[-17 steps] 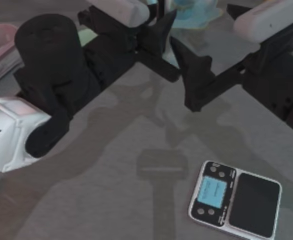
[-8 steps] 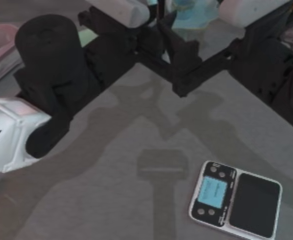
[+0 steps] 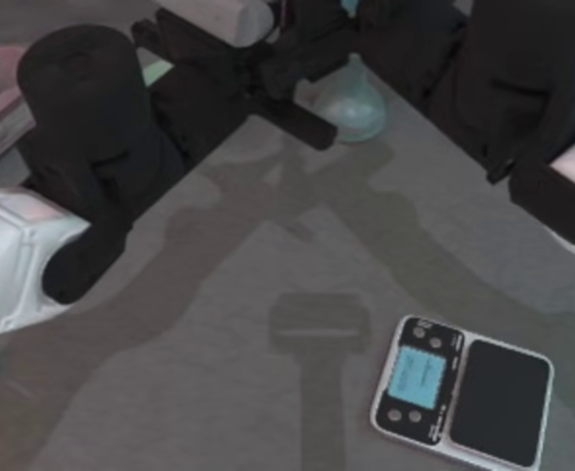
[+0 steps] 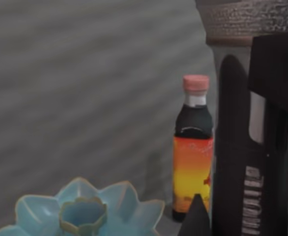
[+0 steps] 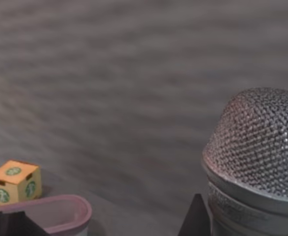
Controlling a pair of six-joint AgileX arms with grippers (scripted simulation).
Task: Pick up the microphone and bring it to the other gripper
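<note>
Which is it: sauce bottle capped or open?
Capped. Left wrist view shows a pink cap seated on the neck of the sauce bottle.

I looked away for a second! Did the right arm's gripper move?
Yes. Measured against the kitchen scale, which stayed put, the right gripper slid toward the top view's upper edge, closing in on the left gripper.

From above I see a grey mottled table (image 3: 219,392) crossed by soft dark shadows (the light seems to fall from overhead), with a scale (image 3: 461,390) lying at its lower right. My wrist cameras look out at a grey wall (image 4: 85,83) with faint horizontal bands, plain and windowless. Against it stand a sauce bottle (image 4: 193,147) beside a pale blue flower-shaped dish (image 4: 80,211), and elsewhere a small yellow box (image 5: 12,182) behind a pink-rimmed tray (image 5: 60,211).
</note>
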